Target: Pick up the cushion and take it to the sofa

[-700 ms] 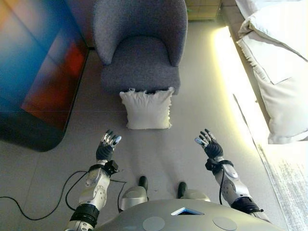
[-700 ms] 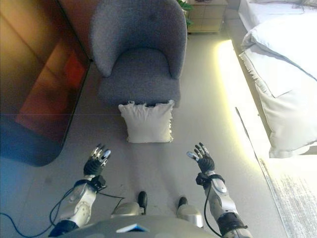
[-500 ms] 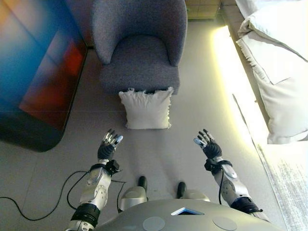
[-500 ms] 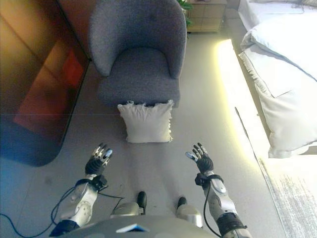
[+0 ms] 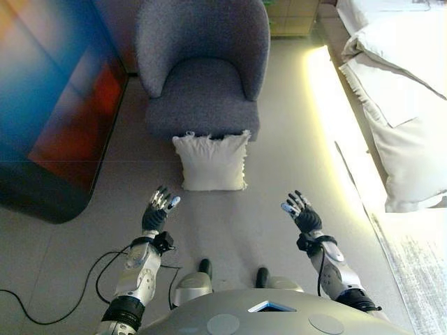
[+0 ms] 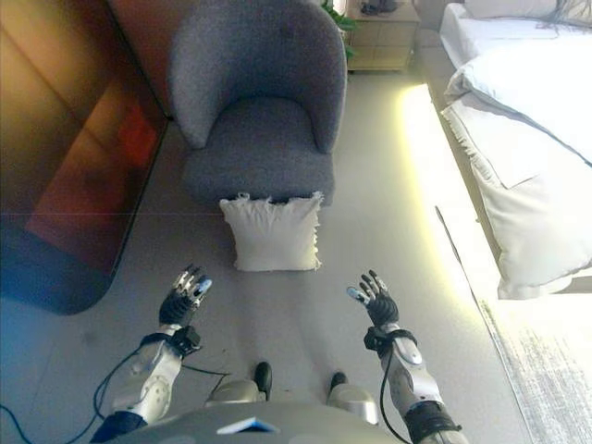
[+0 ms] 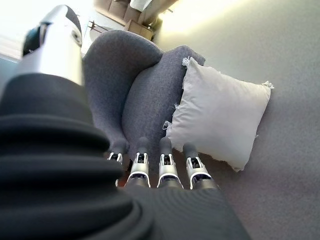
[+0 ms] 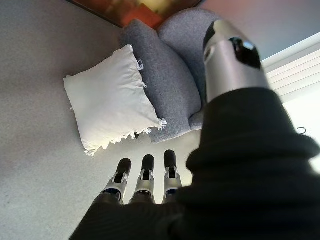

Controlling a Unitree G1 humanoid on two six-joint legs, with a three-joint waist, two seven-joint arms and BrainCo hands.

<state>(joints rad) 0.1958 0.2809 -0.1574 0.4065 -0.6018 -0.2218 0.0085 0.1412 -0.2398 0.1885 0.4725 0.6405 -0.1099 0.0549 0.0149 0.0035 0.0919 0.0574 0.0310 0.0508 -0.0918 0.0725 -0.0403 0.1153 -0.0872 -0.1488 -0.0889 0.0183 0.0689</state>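
A white square fabric cushion with fringed edges (image 5: 211,162) stands on the grey floor (image 5: 279,167), leaning against the front of the grey upholstered tub armchair (image 5: 203,66). The left hand (image 5: 156,211) and right hand (image 5: 301,212) hang above the floor on either side, well short of the cushion, fingers (image 7: 165,167) straight, slightly spread and holding nothing. A white bed (image 5: 398,91) lies to the right.

Bright glare strip on the floor (image 5: 328,105) beside the bed (image 5: 398,105); soft daylight elsewhere.

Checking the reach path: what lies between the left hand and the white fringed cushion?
Only bare grey floor separates the left hand from the white fringed cushion, per the left eye view.
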